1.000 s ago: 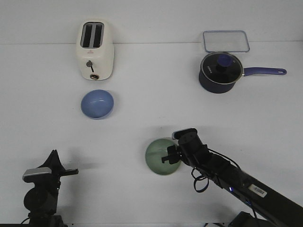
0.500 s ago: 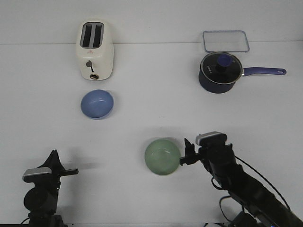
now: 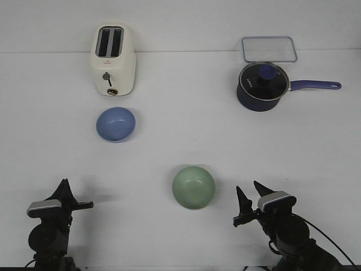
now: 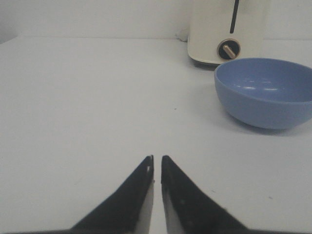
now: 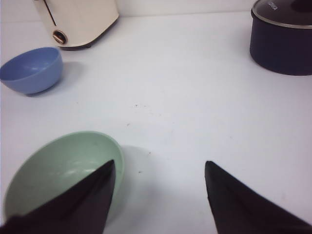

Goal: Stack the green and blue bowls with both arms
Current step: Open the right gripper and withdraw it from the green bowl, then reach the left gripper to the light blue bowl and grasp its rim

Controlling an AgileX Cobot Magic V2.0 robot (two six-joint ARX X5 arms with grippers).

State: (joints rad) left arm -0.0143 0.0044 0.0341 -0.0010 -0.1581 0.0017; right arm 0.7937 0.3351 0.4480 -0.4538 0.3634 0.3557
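Note:
The pale green bowl (image 3: 193, 187) sits upright on the white table near the front middle; it also shows in the right wrist view (image 5: 58, 168). The periwinkle blue bowl (image 3: 115, 124) sits farther back on the left, just in front of the toaster, and shows in both wrist views (image 4: 265, 92) (image 5: 31, 69). My right gripper (image 3: 248, 189) (image 5: 160, 163) is open and empty, low at the front, just right of the green bowl and apart from it. My left gripper (image 3: 64, 183) (image 4: 156, 158) is shut and empty at the front left, well short of the blue bowl.
A cream toaster (image 3: 113, 59) stands at the back left. A dark navy saucepan (image 3: 262, 86) with a lid and long handle stands at the back right, with a clear rectangular lid (image 3: 269, 49) behind it.
My right arm has drawn back from the green bowl's right rim toward the front edge, gripper open. The green bowl stays where it was. The left arm has not moved.

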